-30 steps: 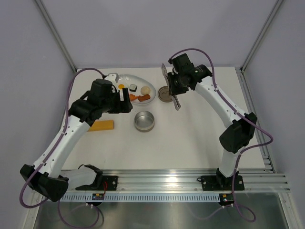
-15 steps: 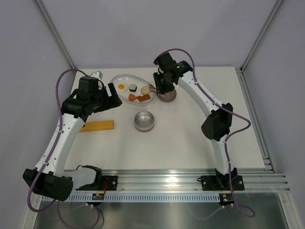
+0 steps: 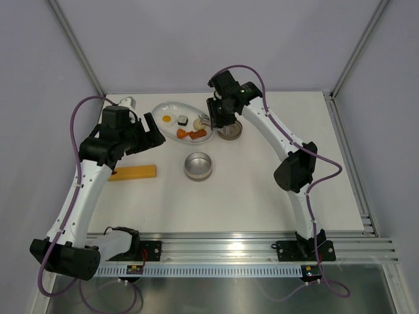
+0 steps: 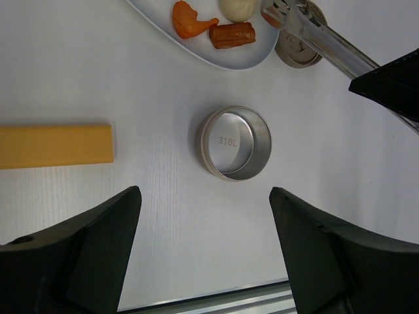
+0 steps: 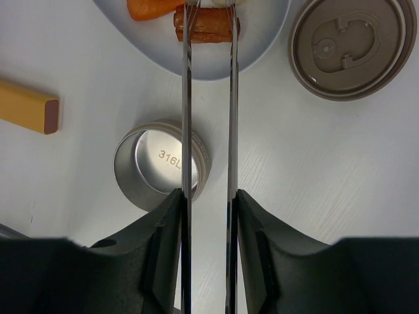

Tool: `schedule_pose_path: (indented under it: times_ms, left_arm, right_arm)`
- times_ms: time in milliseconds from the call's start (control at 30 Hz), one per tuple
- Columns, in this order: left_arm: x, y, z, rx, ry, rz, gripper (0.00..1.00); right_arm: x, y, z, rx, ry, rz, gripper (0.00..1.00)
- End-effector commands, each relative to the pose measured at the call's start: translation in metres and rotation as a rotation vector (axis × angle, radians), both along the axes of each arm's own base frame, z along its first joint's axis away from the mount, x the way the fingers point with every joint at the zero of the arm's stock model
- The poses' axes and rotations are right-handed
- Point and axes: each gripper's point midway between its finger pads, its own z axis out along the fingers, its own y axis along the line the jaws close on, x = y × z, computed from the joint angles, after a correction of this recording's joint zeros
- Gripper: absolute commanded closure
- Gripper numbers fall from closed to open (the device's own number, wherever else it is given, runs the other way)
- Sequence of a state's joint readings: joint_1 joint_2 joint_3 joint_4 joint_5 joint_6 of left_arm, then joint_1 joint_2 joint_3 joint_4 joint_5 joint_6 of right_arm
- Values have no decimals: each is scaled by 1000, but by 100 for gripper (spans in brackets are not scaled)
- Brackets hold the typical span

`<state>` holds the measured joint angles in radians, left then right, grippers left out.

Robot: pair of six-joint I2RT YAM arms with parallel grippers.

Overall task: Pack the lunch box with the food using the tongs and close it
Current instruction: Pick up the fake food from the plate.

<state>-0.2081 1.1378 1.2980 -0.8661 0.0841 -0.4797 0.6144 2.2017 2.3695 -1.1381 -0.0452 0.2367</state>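
The lunch box (image 3: 198, 166) is a round steel tin, standing uncovered in front of the white plate (image 3: 171, 108); it also shows in both wrist views (image 4: 236, 142) (image 5: 162, 163). Its grey-brown lid (image 3: 229, 129) lies flat right of the plate. On the plate lie food pieces: fried egg (image 3: 167, 118), sushi roll (image 3: 183, 120), beige ball (image 3: 198, 122), orange chunk (image 3: 182, 133), sausage (image 5: 206, 26). My right gripper (image 5: 208, 196) is shut on the tongs (image 5: 186, 98), whose two arms stay apart and reach over the sausage toward the ball. My left gripper (image 4: 204, 191) hangs open and holds nothing, left of the plate.
A yellow block (image 3: 134, 173) lies on the table left of the tin. The right arm (image 3: 262, 124) arches over the lid and the plate's right end. Metal frame posts stand at the table's back corners, and a rail runs along the near edge.
My right arm swung left from above the lid to the plate, bringing the tongs' tips over the food. My left arm drew back left, away from the plate.
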Motion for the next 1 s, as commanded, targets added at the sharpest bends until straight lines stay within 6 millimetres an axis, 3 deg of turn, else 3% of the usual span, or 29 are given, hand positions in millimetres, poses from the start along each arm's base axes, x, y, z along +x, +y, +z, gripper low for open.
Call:
schedule_pose_path:
  times_ms: [0,533,967]
  left_arm:
    - [-1,-2,4,-24,-33,-16,16]
    - [-4,-2,-5,-24,-14,-16,16]
    - [-4,1,-8,-8,-8,-3,16]
  right_arm:
    - [7,11,22,44,-64,2,56]
    - [22,13,11,-4,-93,-27,50]
    - [29,23,-18,-32,-72,-7,46]
